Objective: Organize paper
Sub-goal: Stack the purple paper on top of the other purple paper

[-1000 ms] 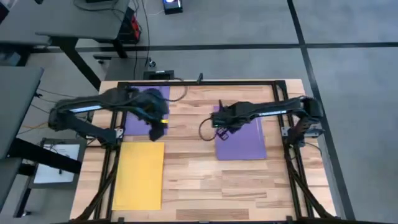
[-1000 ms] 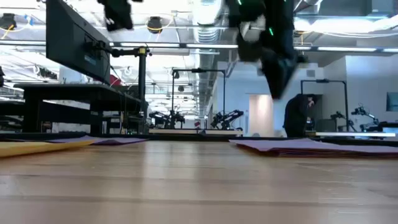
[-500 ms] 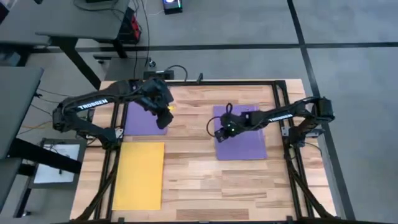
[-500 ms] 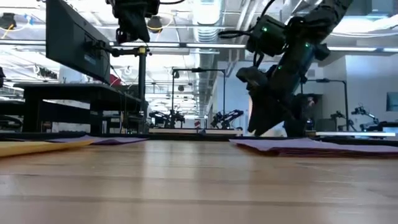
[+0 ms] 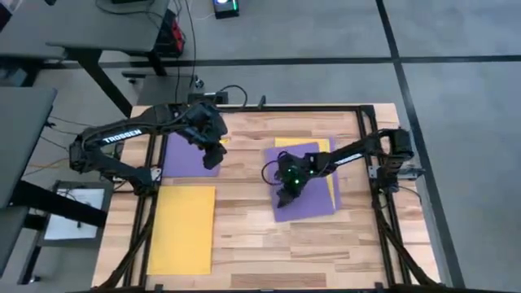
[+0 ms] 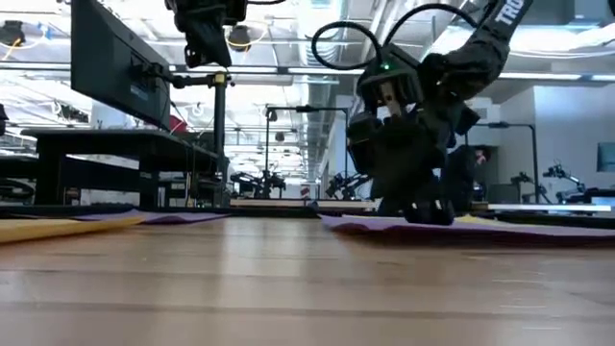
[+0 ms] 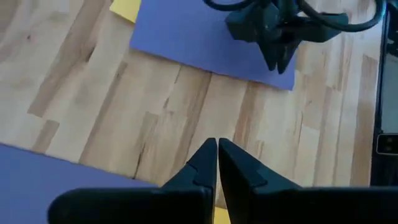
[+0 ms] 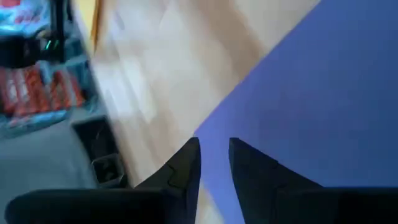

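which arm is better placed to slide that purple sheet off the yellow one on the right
Right. Its claw is down on the purple sheet over the yellow sheet; the left claw hangs above the far purple sheet.

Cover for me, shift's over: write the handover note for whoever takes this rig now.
Left gripper: shut, empty, above the left purple sheet.
Right gripper: slightly open, down on the right purple sheet, which lies skewed over a yellow sheet.
Front yellow sheet: flat, alone.
Done: two single sheets laid out left.
Left: probably sorting the right pile.
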